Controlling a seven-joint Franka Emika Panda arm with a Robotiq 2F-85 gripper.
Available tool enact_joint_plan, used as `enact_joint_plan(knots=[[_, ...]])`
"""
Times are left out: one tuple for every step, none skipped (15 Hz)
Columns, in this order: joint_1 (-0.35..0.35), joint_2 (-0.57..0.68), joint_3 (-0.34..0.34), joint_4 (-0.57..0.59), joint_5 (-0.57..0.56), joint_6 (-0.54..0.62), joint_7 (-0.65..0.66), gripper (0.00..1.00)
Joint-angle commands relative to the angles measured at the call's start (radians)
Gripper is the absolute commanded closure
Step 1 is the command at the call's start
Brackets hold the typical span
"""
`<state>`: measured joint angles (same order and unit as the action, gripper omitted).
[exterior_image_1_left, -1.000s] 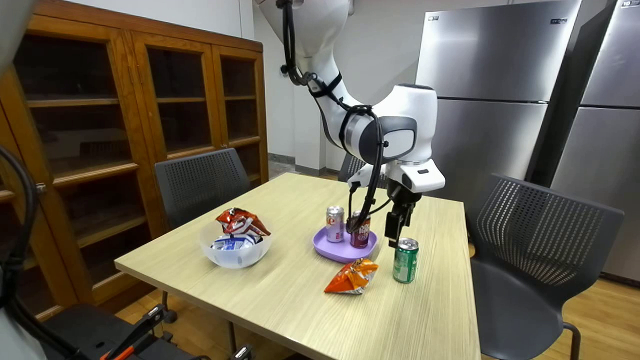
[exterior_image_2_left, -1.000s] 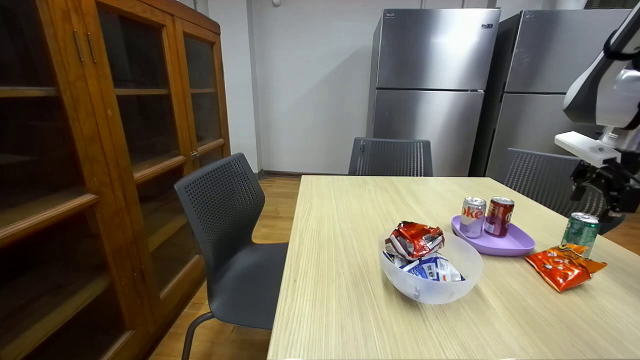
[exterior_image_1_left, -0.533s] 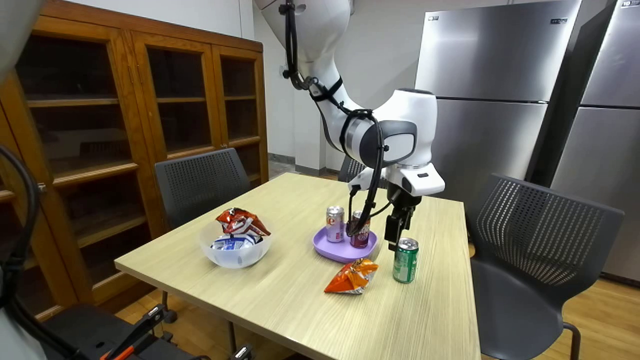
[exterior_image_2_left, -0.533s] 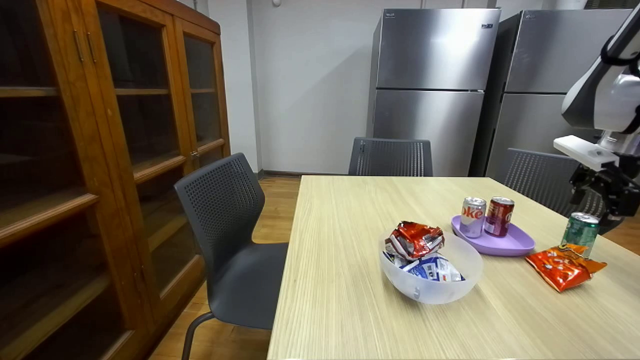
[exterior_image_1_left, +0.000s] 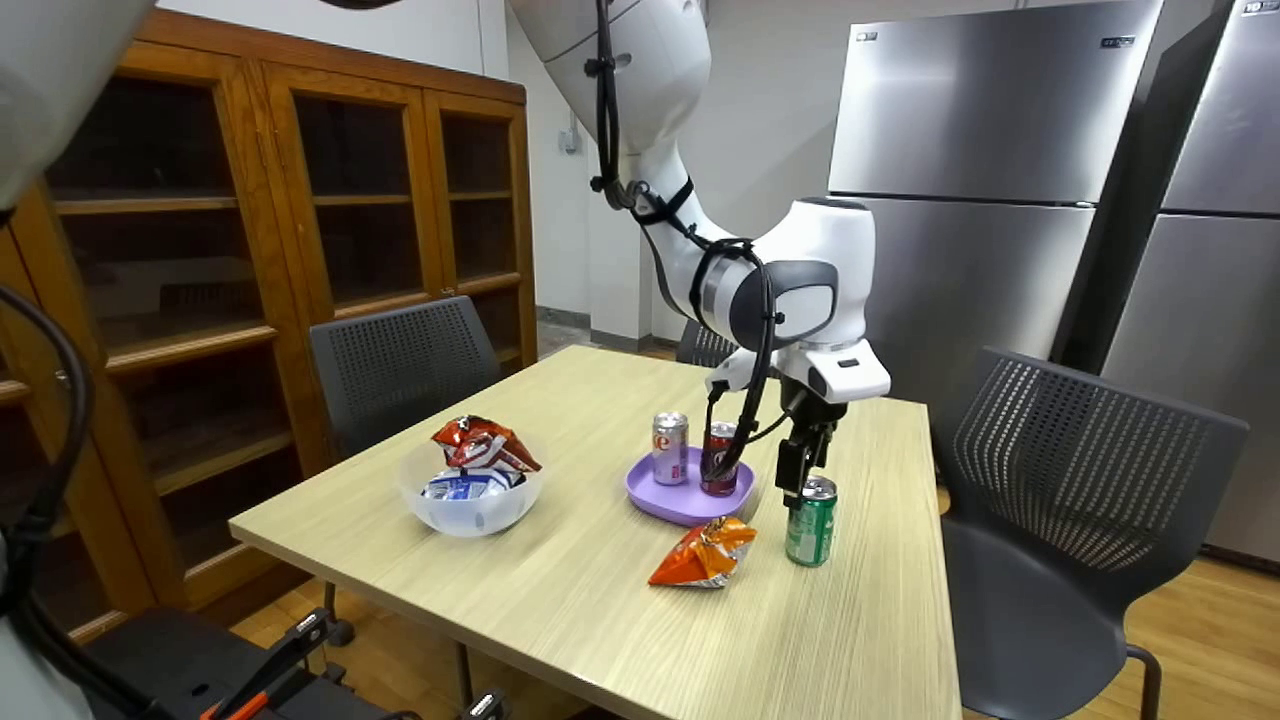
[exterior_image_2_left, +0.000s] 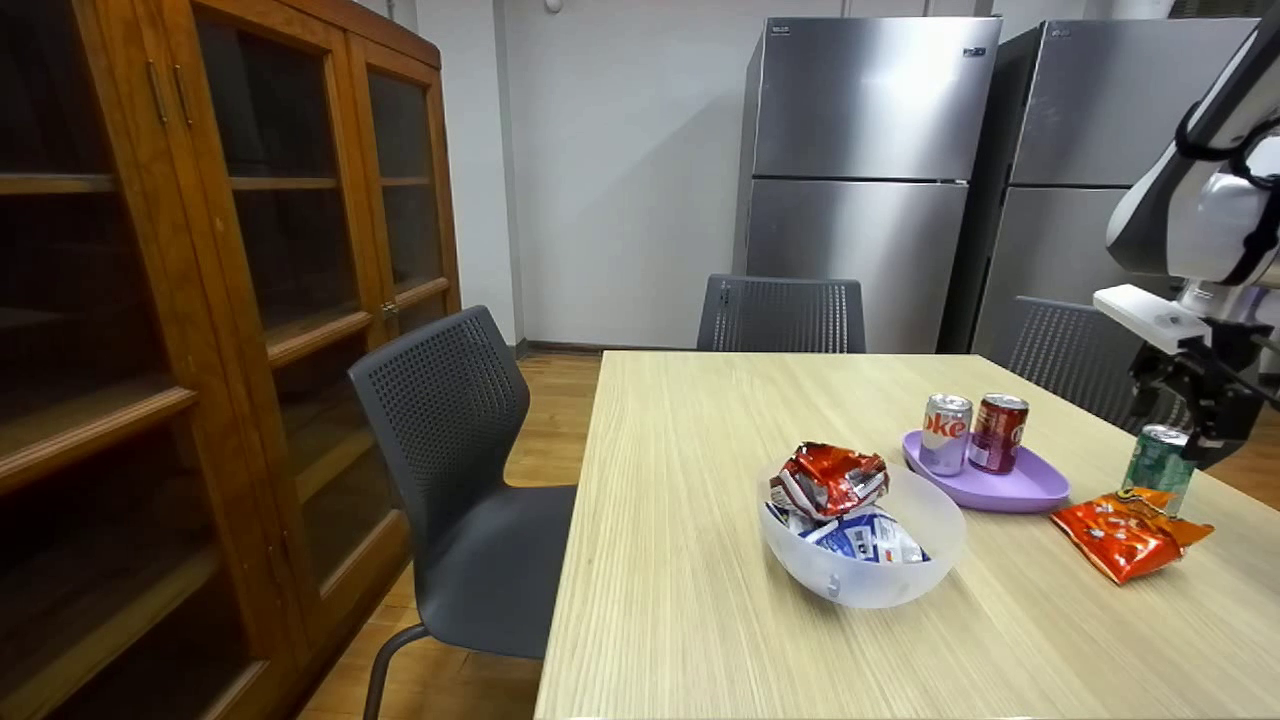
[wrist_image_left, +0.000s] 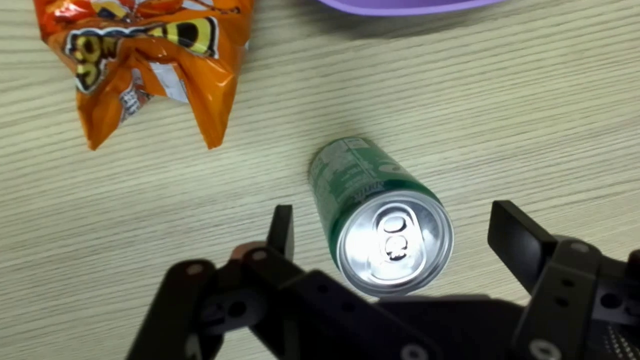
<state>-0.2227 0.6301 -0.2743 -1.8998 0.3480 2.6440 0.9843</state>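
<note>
Hand (wrist_image_left: 391, 222): one, pointing down, fingers spread wide and gripping nothing. In the wrist view one finger stands left of the green can (wrist_image_left: 355, 180) and one right, with a gap on each side.

Green can: one, upright, toward the right of the worktop (exterior_image_2_left: 690, 560) in both exterior views. Its lid lies about midway between the fingers.

Orange bag (exterior_image_1_left: 703, 553): one, lying left of the green can in an exterior view, near it but apart.

Tray (exterior_image_2_left: 1025, 487): one, purple, left of the green can in both exterior views. Carries two upright cans in an exterior view: silver can (exterior_image_2_left: 945, 435) on the left, red can (exterior_image_2_left: 998, 435) on the right.

Bowl (exterior_image_2_left: 860, 590): one, translucent, well to the left. Holds a red bag (exterior_image_2_left: 832, 480) lying on top of a blue bag (exterior_image_2_left: 870, 537).

Step in hand: in our judgement, lining up on the green can, the grip not yet made. The next move, we think, calls for lowering the fingers evenly past the rim, can kept centred, then squeezing its sides.

Reservation: the hand covers part of the lid in both exterior views; whether the fingertips sit above or below the rim we cannot say.
</note>
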Motion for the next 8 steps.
enact_joint_plan(knots=[[-0.010, 0.040, 0.002, 0.060, 0.007, -0.042, 0.032, 0.00], [-0.010, 0.045, 0.001, 0.064, 0.007, -0.043, 0.037, 0.00], [-0.011, 0.050, 0.001, 0.068, 0.007, -0.043, 0.041, 0.00], [-0.012, 0.053, 0.000, 0.069, 0.008, -0.043, 0.044, 0.00], [-0.013, 0.055, 0.000, 0.070, 0.008, -0.041, 0.048, 0.00], [-0.014, 0.055, -0.001, 0.068, 0.008, -0.038, 0.051, 0.25], [-0.015, 0.054, -0.002, 0.066, 0.008, -0.036, 0.051, 0.26], [-0.014, 0.051, -0.004, 0.062, 0.007, -0.034, 0.053, 0.35]])
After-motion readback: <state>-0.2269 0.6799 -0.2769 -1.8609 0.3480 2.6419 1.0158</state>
